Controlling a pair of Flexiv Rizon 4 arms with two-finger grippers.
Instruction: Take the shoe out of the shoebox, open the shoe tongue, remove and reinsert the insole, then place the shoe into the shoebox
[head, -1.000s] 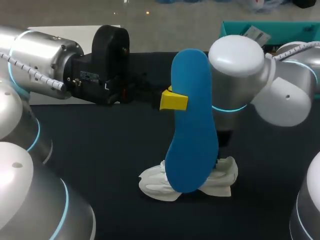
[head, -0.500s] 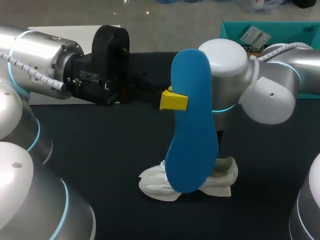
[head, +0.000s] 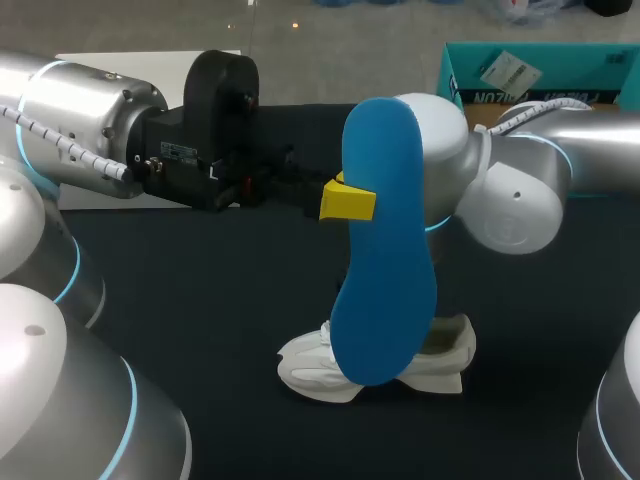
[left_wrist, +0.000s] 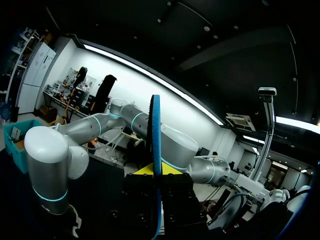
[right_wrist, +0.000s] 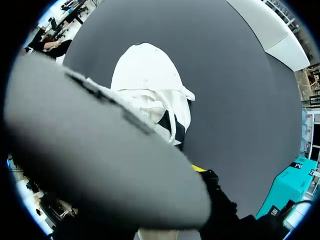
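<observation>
change: the right arm's (head: 510, 190) elbow has swung in toward the middle, behind the insole (head: 385, 260), baring more of the shoebox (head: 540, 70); the insole, left gripper and shoe keep their places.
shoe (head: 320, 370): white, lying on the dark table (head: 200, 330) nearest the camera, long axis across the table, outside the box.
insole: blue, held upright, long axis vertical; its lower end hangs over the shoe's middle, and contact cannot be told.
left gripper (head: 345, 198): clamped on the insole's edge near mid-length, reaching in level from the left; in its wrist view the insole stands edge-on between the tips.
right gripper (right_wrist: 200, 172): low beside the shoe, just above the opening; it is partly open; whether it is moving cannot be told.
key relation: the shoe lies straight below the held insole, so reinsertion looks like a downward feed by the left arm.
shoebox: teal, at the far right corner, well apart from the shoe.
</observation>
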